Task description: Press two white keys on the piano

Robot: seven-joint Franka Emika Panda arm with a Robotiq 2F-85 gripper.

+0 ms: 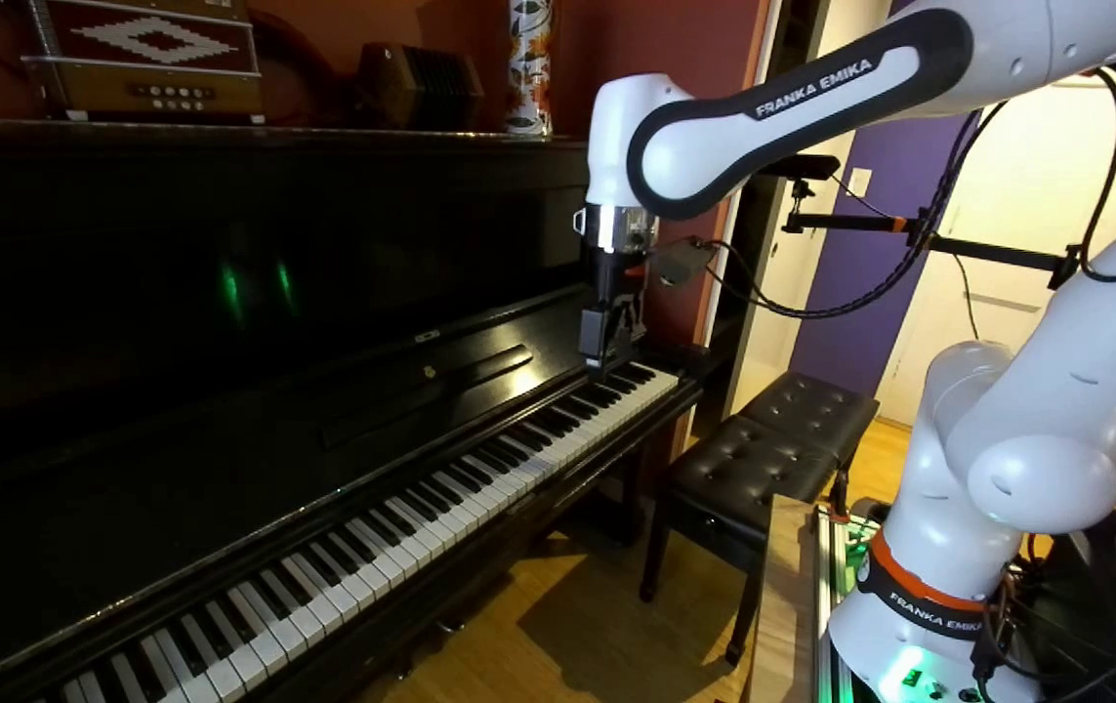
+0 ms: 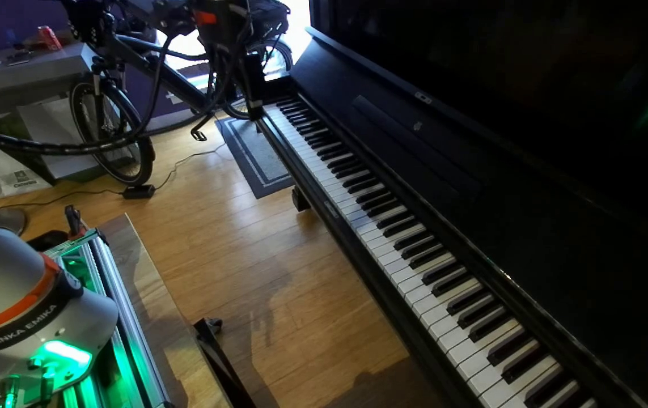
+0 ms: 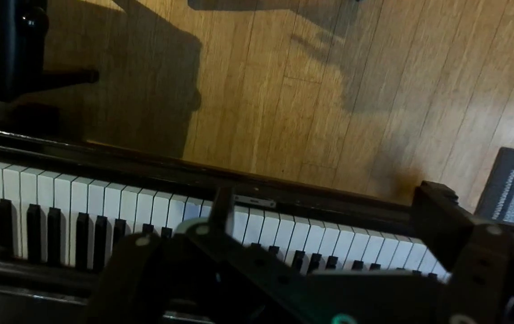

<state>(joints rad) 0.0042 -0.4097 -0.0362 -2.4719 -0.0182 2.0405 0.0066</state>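
Observation:
The piano point(image 1: 177, 391) is a large glossy black upright with a long row of white keys point(image 1: 396, 557) and black keys; it shows in both exterior views point(image 2: 448, 153). In the wrist view its white keys point(image 3: 79, 193) run across below the gripper. My gripper point(image 1: 608, 356) points down over the keyboard's end farthest from the camera in an exterior view. It also shows near the top edge point(image 2: 254, 105). In the wrist view the gripper's fingers point(image 3: 328, 211) stand wide apart with nothing between them, so it is open. Whether a fingertip touches a key I cannot tell.
A black padded bench point(image 1: 763, 454) stands beside the keyboard, near the robot's wooden table point(image 1: 784, 586). Accordions point(image 1: 162, 59) and a patterned vase point(image 1: 530, 68) stand on the piano's top. A bicycle point(image 2: 111, 124) and a rug point(image 2: 255, 156) lie beyond the keyboard's end.

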